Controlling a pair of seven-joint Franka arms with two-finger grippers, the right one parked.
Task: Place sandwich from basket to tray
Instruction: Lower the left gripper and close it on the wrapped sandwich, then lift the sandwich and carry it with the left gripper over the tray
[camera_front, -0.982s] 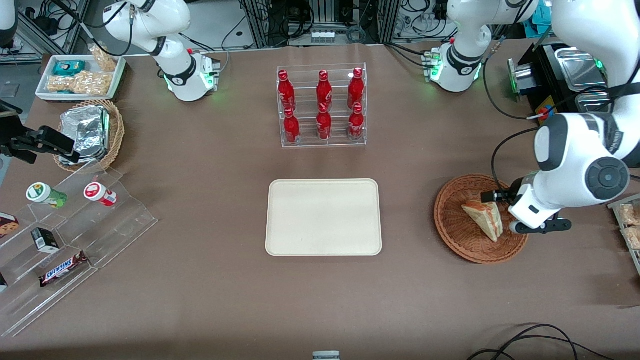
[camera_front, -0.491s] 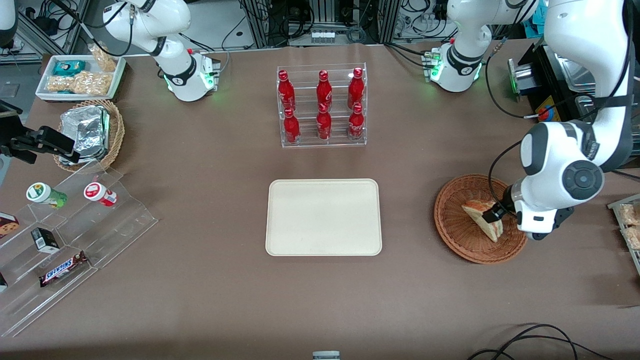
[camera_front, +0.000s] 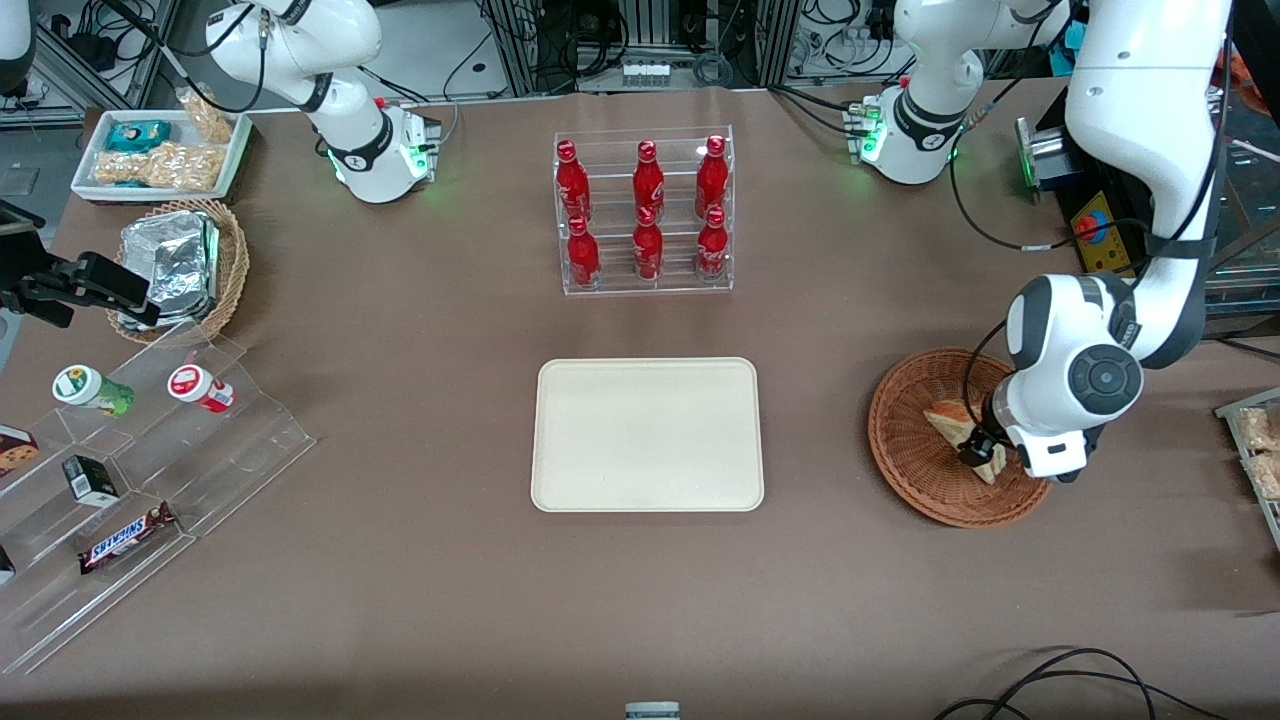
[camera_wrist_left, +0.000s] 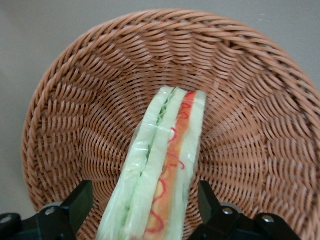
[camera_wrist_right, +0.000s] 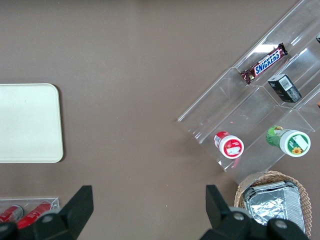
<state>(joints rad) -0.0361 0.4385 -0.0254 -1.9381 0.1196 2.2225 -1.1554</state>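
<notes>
The sandwich (camera_front: 948, 418) (camera_wrist_left: 165, 165), a plastic-wrapped wedge with green and orange-red layers, lies in the round reddish-brown basket (camera_front: 900, 440) (camera_wrist_left: 85, 125) toward the working arm's end of the table. My gripper (camera_front: 978, 448) (camera_wrist_left: 145, 202) is low inside the basket, open. Its two black fingers (camera_wrist_left: 80, 205) straddle the sandwich's wide end, one on each side, with a narrow gap showing at either side. The cream tray (camera_front: 645, 435) (camera_wrist_right: 30, 122) sits bare at the middle of the table, well away from the basket.
A clear rack of red bottles (camera_front: 645, 215) stands farther from the front camera than the tray. Toward the parked arm's end are a stepped acrylic stand with snacks (camera_front: 150, 450), a tan basket with foil packets (camera_front: 180, 265) and a white snack tray (camera_front: 160, 155).
The gripper has swung from the basket's rim in over the sandwich and come down, so its fingers now flank the sandwich. The sandwich has not moved.
</notes>
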